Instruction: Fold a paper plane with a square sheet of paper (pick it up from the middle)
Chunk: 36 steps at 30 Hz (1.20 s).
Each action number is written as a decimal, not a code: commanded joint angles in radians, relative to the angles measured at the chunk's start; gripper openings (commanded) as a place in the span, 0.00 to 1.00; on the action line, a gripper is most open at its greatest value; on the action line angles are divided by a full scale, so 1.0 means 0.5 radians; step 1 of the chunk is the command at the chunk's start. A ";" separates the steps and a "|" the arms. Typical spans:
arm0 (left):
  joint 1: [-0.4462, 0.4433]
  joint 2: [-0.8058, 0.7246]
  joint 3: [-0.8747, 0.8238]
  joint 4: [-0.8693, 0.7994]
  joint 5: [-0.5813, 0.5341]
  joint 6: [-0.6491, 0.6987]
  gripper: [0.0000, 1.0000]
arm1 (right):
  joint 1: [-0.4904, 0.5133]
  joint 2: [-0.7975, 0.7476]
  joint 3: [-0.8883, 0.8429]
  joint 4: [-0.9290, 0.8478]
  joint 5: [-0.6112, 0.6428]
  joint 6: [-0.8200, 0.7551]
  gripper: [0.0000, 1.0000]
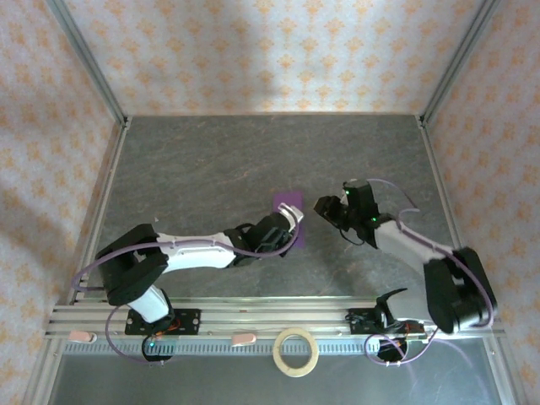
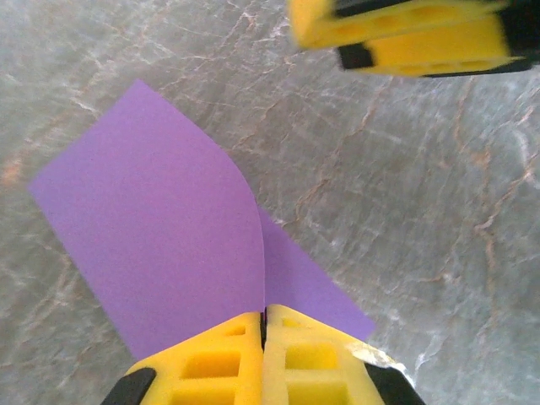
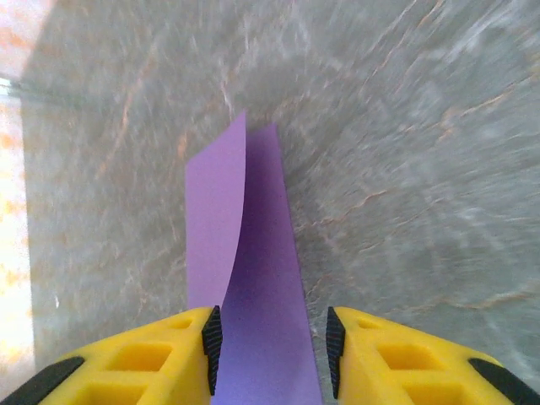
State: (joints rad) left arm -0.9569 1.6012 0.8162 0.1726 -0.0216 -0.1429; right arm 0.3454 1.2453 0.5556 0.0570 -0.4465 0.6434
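Observation:
The square sheet of paper [image 1: 288, 202] is purple and lies near the middle of the table, with one flap curled up over the flat part [image 2: 160, 236]. My left gripper [image 2: 263, 325] is shut on the sheet's near edge, its yellow pads pressed together where the flap meets the flat layer. In the top view the left gripper [image 1: 283, 229] covers most of the sheet. My right gripper [image 3: 272, 337] stands open just right of the sheet, and the paper [image 3: 253, 278] lies beyond its jaws, with a gap between. The right gripper's fingers [image 2: 405, 34] show from the left wrist.
The grey marbled table [image 1: 211, 160] is boxed in by patterned walls and metal posts. A tan tape ring [image 1: 296, 351] lies on the near rail between the two arm bases.

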 commanded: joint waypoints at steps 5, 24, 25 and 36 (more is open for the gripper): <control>0.108 0.075 0.012 0.047 0.575 -0.286 0.02 | -0.027 -0.274 -0.228 0.272 -0.099 0.031 0.33; 0.285 0.096 -0.034 0.206 0.851 -0.532 0.03 | 0.341 0.278 -0.168 0.345 -0.389 0.263 0.00; 0.284 0.101 -0.034 0.207 0.860 -0.535 0.03 | 0.350 0.315 -0.147 0.331 -0.384 0.257 0.00; 0.334 0.157 -0.025 0.212 0.974 -0.588 0.03 | 0.361 0.556 -0.065 -0.050 -0.157 0.039 0.00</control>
State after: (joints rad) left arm -0.8082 1.6600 0.8082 0.2539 0.4194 -0.4198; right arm 0.5228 1.4994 0.5144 0.1303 -0.5919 0.7139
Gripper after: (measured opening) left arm 0.062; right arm 0.043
